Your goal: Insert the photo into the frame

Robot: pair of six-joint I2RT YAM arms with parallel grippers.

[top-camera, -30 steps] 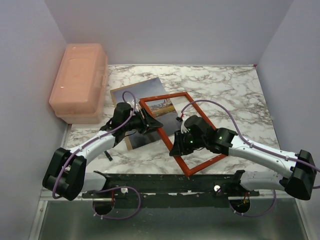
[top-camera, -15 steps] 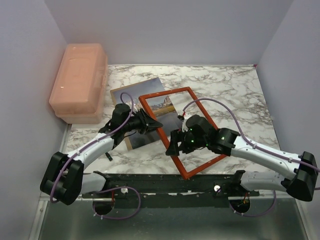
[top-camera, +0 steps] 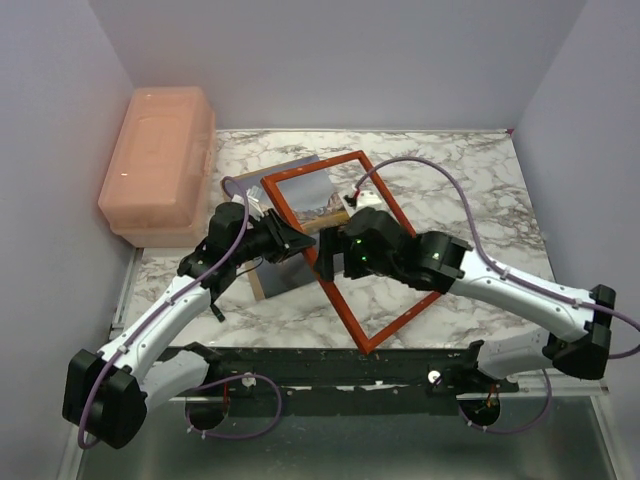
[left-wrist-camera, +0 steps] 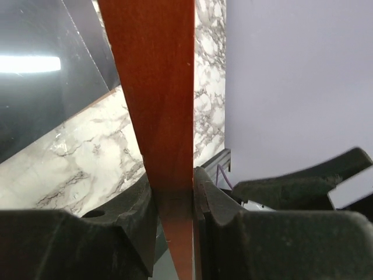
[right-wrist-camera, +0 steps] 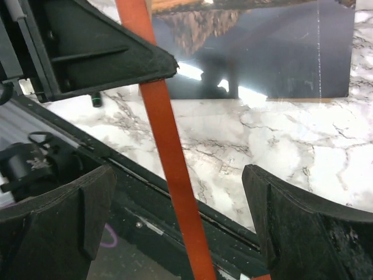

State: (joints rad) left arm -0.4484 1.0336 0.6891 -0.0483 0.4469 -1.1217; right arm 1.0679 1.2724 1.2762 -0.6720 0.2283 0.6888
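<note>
The red-orange frame hangs tilted above the marble table, its near corner low by the table's front edge. My left gripper is shut on its left bar, which the left wrist view shows as an orange strip clamped between the black fingers. My right gripper stands open beside it; in the right wrist view the same bar runs free between its wide-apart fingers. The photo lies flat on the table under the frame, its mountain showing through the pane.
A pink plastic box stands at the back left against the wall. Grey walls close in the table on the left, back and right. The black rail runs along the near edge between the arm bases.
My right gripper has opened and let go of the frame's bar. My left gripper has swung the frame up and toward the back left, so the frame now stands more on its corner.
</note>
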